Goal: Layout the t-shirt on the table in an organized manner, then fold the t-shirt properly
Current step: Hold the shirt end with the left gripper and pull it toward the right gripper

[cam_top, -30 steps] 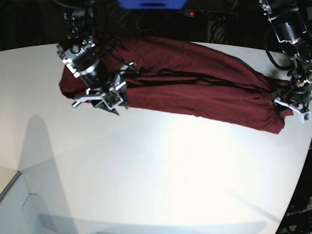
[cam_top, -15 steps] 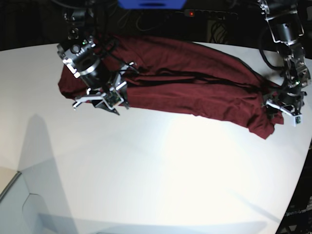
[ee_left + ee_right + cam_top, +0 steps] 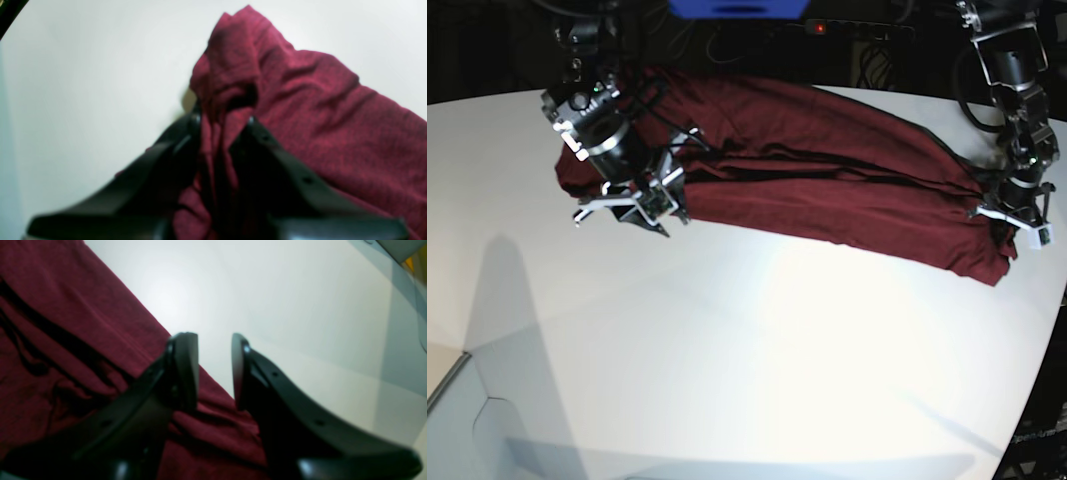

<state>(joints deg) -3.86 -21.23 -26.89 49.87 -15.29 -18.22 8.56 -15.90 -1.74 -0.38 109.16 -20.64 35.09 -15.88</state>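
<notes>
A broad white table (image 3: 757, 360) with a curved rim fills the base view; behind its far edge the background is dark, with cables, a blue box (image 3: 737, 8) and a small red light (image 3: 820, 28).

The t-shirt (image 3: 817, 180), dark red and wrinkled, lies along the far part of the table as a long bunched band, running from the upper left of the base view down toward the right rim. Deep folds run along its length. Its near edge lies on bare tabletop; its far edge sits close to the table's back rim.

At the band's right end, the left gripper (image 3: 223, 120) is clenched on a gathered fold of the t-shirt: the left wrist view shows cloth pinched between the two dark jaws and spilling out beyond them, with white table on both sides. In the base view this end of the cloth lies near the table's right rim.

At the band's left end, the right gripper (image 3: 213, 370) hangs over the near edge of the cloth. Its jaws stand apart with a clear gap, through which white table shows; no cloth is between the tips, though fabric lies below and beside the jaws.

No containers appear. The whole near half of the table is bare white surface, crossed by soft grey shadows at the lower left.
</notes>
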